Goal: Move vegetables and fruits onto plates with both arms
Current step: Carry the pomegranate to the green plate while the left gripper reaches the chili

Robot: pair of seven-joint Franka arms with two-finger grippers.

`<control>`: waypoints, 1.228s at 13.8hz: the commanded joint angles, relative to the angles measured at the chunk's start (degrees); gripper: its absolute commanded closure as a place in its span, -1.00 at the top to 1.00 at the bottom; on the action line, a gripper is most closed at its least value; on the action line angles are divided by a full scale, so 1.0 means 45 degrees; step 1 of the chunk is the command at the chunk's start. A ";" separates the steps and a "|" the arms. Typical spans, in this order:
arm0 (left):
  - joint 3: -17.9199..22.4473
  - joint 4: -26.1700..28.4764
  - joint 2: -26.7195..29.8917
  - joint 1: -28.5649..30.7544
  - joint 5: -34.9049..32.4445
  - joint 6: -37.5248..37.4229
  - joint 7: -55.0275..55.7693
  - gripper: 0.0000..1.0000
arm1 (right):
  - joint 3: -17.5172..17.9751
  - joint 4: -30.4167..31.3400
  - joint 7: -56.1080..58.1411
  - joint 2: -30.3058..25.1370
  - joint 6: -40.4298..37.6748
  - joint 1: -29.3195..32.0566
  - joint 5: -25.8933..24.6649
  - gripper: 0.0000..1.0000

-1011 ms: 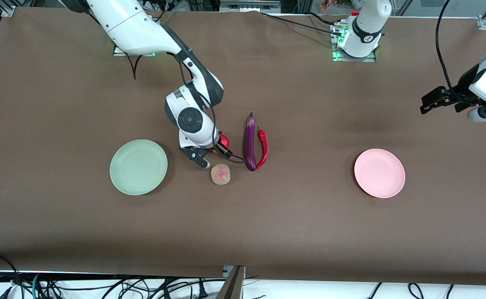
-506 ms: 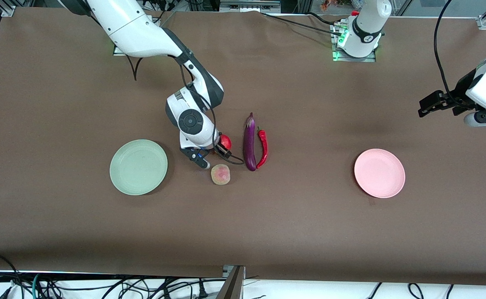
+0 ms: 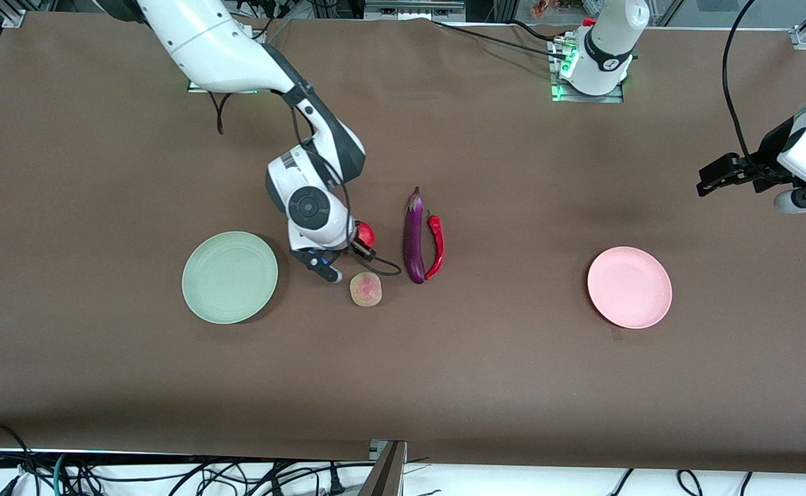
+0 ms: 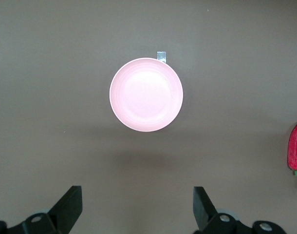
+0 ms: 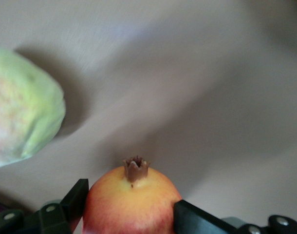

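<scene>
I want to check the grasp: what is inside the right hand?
The right hand holds the pomegranate between its fingers, crown showing. The fruit's lower part and the contact points are covered.

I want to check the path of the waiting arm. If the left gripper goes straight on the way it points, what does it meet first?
Probably only bare table: the open left gripper points down, and the pink plate lies ahead, not underneath.
</scene>
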State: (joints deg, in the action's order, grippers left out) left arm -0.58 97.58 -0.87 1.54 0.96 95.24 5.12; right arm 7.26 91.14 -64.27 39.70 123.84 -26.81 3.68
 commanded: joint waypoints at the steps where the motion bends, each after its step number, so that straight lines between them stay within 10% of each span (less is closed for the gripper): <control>1: 0.0013 -0.0356 -0.0683 0.0224 0.0645 -0.0227 -0.0220 1.00 | 0.0067 0.0079 0.2241 -0.1592 -0.2337 0.1170 0.0684 -0.85; 11: -0.2055 -0.0220 -0.3630 -0.1880 0.1448 0.2540 0.1822 1.00 | -0.3000 0.0622 0.9477 -0.1070 -0.1452 0.2657 -0.0017 -0.72; 13: -0.2097 -0.0200 -0.4469 -0.3264 0.1351 0.3830 0.3036 1.00 | -0.3000 0.0878 0.9769 -0.0622 -0.0357 0.2833 -0.0017 -0.24; 15: -0.2097 -0.0200 -0.5542 -0.4419 0.1291 0.5351 0.4246 1.00 | -0.3000 0.0859 0.9868 -0.0327 0.0174 0.3067 0.0022 0.69; 17: -0.2058 -0.0181 -0.6695 -0.5395 0.1252 0.6623 0.4876 1.00 | -0.3000 0.0762 0.9791 -0.0443 -0.0057 0.3186 0.0041 0.98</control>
State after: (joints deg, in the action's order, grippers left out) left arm -10.72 97.93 -26.31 -19.50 6.64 121.22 24.90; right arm -6.66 94.34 -21.08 39.31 123.99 -13.41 4.22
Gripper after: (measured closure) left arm 0.000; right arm 0.123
